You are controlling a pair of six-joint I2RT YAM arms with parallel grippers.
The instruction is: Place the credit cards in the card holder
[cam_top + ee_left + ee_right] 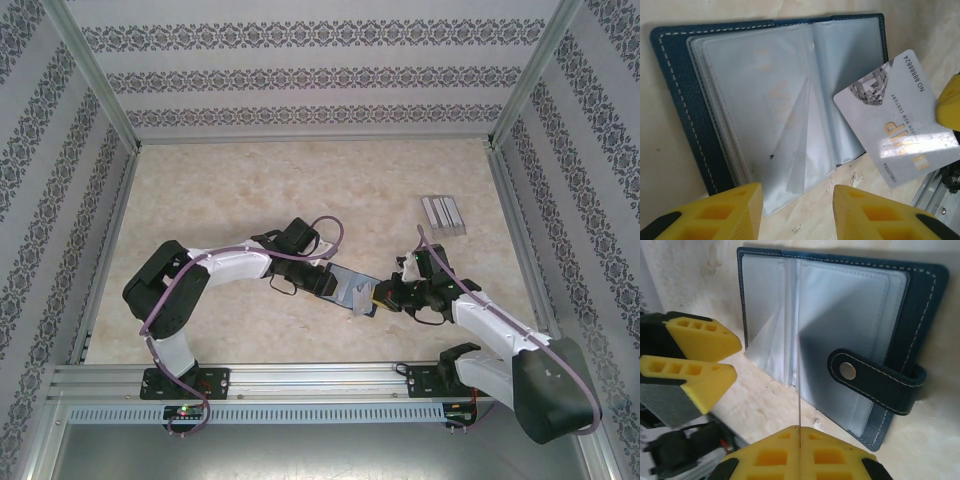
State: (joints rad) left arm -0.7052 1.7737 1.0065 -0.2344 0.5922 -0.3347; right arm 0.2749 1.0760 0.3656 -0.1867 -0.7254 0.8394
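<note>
Silver-grey plastic credit card (895,120) with a big gold "VIP" on it, plus a number printed along one edge that starts "NO.8888" and small print where I can make out "NEW CENTURY". There's a sparkly diamond graphic in one corner too. Faint gold lettering shows through one of the clear sleeves of the card holder (675,100), looks like "VIP" but it's too washed out to be sure.

The holder is the navy one with white stitching. It's lying open and flat on the marbled surface (250,190), about midway between the two arms, clear sleeves fanned up. Its clasp tab (875,380) with the metal snap is folded over the sleeves on one side.

Right tool (800,432) has its yellow pads pressed together on the card, which sits edge-on over the sleeves in its own wrist view. The card hangs tilted over the holder's corner, and one of the right tool's fingers (950,100) pinches its far edge.

Left tool (797,200) has its jaws apart with nothing between them, hovering just over the holder's near edge.

Pose-wise, the left arm is elbow-out to the left with the forearm running right. The right arm reaches in from the right, so the tools meet nose to nose over the holder. Clear slotted rack (443,215) sits well apart, further back.
</note>
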